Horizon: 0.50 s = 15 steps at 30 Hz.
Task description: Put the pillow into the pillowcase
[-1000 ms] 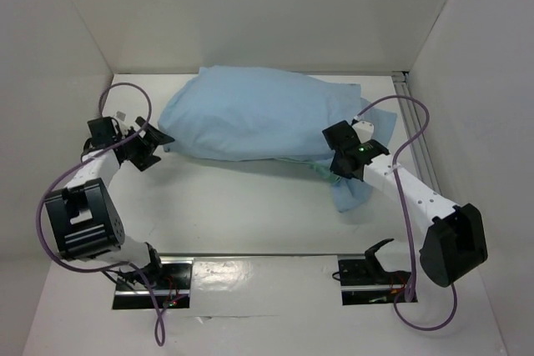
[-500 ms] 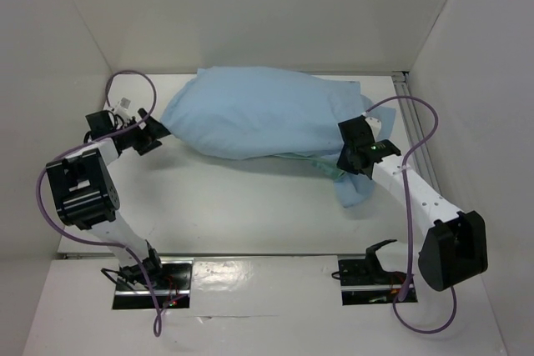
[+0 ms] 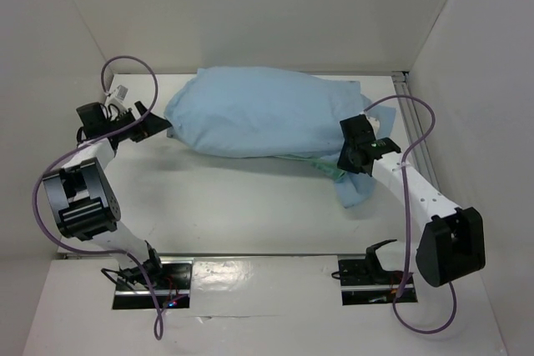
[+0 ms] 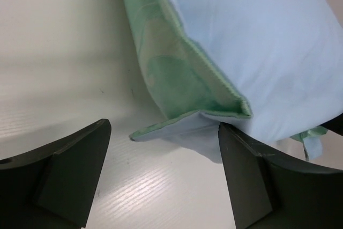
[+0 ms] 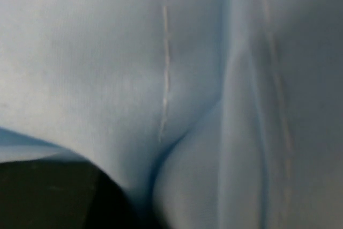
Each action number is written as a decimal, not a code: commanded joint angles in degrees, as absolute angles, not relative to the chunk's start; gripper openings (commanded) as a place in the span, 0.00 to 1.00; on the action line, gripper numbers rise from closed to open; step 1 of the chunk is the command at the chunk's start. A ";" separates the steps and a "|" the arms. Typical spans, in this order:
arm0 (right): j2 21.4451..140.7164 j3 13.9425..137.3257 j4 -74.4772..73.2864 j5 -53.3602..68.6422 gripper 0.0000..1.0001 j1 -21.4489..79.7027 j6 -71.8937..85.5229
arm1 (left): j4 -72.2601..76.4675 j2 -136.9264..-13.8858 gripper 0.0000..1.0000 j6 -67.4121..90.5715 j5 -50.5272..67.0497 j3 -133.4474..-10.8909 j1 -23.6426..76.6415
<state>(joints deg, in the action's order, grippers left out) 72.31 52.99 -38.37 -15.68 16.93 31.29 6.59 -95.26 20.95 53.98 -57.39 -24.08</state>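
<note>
Left tool (image 3: 157, 125): jaws wide and empty, lined up just short of the closed, green-lined corner of the pillowcase (image 3: 259, 114), likely to pinch it. The pillowcase lies plump at the back of the desk (image 3: 234, 202); the pillow is unseen, judged inside. Right tool (image 3: 355, 146): pressed into loose cloth at the open end, probably steadying it; its opening cannot be told

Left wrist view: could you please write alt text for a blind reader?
A corner of the light blue pillowcase, its green patterned face showing, sticks out above the white table just beyond the dark fingers of the open left pincer.
</note>
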 commanded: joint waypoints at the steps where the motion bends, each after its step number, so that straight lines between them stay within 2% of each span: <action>1: 73.04 56.86 -34.37 -15.03 0.00 16.61 30.06 | 5.71 -93.33 0.93 17.14 56.59 -59.58 -24.26; 2: 73.04 56.87 -34.37 -15.03 0.00 16.61 29.45 | 5.71 -93.95 0.88 16.53 59.99 -60.55 -24.26; 5: 73.56 56.87 -34.37 -15.03 0.00 16.09 28.92 | 0.38 -97.55 0.68 13.55 64.06 -62.92 -24.26; 6: 73.56 56.87 -34.37 -15.03 0.00 16.08 28.92 | 0.35 -98.08 0.65 13.54 64.68 -62.93 -24.26; 10: 74.18 56.87 -33.84 -14.50 0.00 16.08 28.39 | -0.87 -98.78 0.81 13.54 63.28 -63.54 -23.03; 14: 74.71 57.39 -33.84 -13.97 0.00 16.08 28.39 | -2.19 -100.10 0.81 13.54 65.48 -64.77 -20.58; 15: 74.71 57.39 -33.84 -13.97 0.00 16.08 28.39 | -2.20 -100.11 0.75 13.01 66.35 -64.78 -20.04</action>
<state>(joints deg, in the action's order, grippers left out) 74.61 54.08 -38.26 -15.11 16.45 28.82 -1.61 -99.35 16.14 61.56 -62.17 -21.98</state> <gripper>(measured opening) 0.092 0.773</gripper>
